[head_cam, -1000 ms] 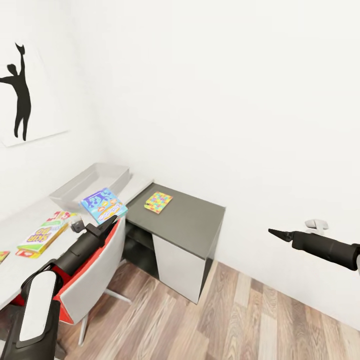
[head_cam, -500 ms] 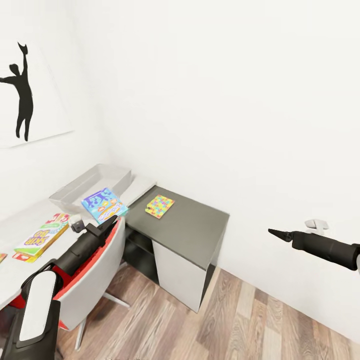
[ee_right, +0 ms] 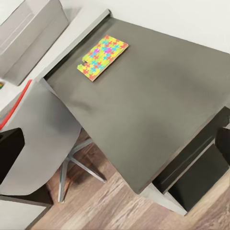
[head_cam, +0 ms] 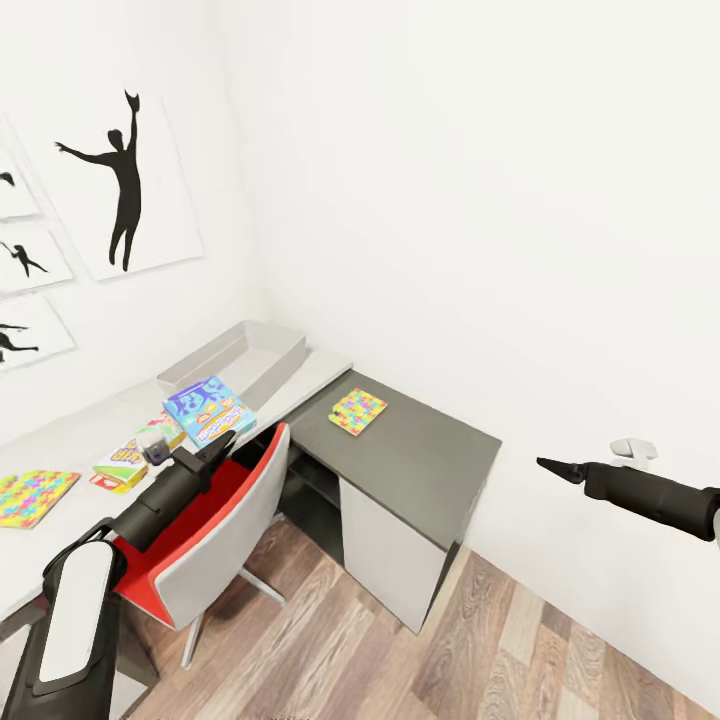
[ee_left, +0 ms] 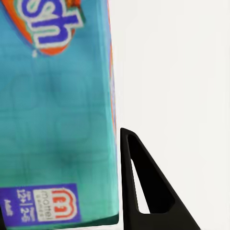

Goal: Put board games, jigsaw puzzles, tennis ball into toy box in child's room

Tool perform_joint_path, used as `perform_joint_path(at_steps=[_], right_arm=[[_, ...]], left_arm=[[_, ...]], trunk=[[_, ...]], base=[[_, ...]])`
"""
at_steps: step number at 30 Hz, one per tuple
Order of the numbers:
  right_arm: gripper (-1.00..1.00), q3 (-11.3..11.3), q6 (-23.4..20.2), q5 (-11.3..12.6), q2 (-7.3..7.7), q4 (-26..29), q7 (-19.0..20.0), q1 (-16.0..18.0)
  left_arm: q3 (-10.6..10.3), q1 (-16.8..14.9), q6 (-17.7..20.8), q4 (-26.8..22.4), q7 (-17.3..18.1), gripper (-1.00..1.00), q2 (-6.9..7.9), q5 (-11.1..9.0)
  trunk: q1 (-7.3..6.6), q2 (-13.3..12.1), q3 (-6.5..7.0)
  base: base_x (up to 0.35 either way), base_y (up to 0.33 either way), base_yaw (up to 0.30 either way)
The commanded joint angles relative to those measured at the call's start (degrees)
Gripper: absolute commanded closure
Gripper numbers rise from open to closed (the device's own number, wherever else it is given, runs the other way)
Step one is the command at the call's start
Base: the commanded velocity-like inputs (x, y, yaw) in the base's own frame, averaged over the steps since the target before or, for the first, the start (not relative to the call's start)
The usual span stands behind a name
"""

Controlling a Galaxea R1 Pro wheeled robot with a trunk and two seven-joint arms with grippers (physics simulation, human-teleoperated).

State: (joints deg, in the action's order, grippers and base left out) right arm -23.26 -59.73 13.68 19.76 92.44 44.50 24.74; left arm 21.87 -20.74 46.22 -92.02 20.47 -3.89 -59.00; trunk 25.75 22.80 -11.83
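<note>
White walls with black silhouette prints [head_cam: 125, 180] back the white counter [head_cam: 70, 440]. Head view: my left claw [head_cam: 213, 447] grips a blue board game [head_cam: 208, 409] just short of the grey toy box [head_cam: 235, 358]; one jigsaw puzzle [head_cam: 358, 411] lies on the dark cabinet [head_cam: 420, 450], another [head_cam: 32, 496] on the counter; right claw [head_cam: 553, 466] is open. Left wrist: teal box face, "mattel" logo [ee_left: 52, 202]. Right wrist: puzzle's bright interlocking pieces.

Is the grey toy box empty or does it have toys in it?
Empty as far as shows: the shallow light-grey toy box shows only bare grey walls and floor inside.
</note>
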Motion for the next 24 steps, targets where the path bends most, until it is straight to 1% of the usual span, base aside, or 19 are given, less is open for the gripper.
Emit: perform_joint_path(at_steps=[1, 5, 12, 17, 24], right_arm=[[-1.00, -0.16, -0.27, -0.15, 0.01, 0.03, 0.33, 0.04], [-1.00, -0.33, -0.27, -0.19, 0.01, -0.03, 0.25, 0.04], [-1.00, -0.23, -0.27, -0.45, 0.02, -0.05, 0.01, 0.05], [-1.00, -0.17, -0.27, -0.49, 0.02, -0.06, 0.12, 0.05], [-1.00, -0.19, -0.27, -0.50, 0.02, -0.06, 0.21, 0.05]], left_arm=[[0.14, -0.09, 0.45, 0.00, 0.23, 1.00, -0.07, -0.17], [0.07, -0.09, 0.45, 0.00, 0.36, 1.00, -0.07, -0.21], [-0.03, -0.09, 0.51, -0.03, 0.59, 1.00, -0.07, -0.23], [-0.06, -0.19, 0.72, -0.04, 0.66, 1.00, -0.07, -0.23], [-0.07, -0.25, 0.85, -0.03, 0.76, 1.00, -0.03, -0.23]], trunk=[[0.03, 0.12, -0.11], [0.03, 0.12, -0.11], [0.03, 0.12, -0.11], [0.03, 0.12, -0.11], [0.03, 0.12, -0.11]], base=[[0.002, -0.001, 0.274], [0.001, -0.001, 0.214], [0.037, 0.007, 0.080], [0.194, 0.060, 0.028], [0.271, 0.091, 0.010]])
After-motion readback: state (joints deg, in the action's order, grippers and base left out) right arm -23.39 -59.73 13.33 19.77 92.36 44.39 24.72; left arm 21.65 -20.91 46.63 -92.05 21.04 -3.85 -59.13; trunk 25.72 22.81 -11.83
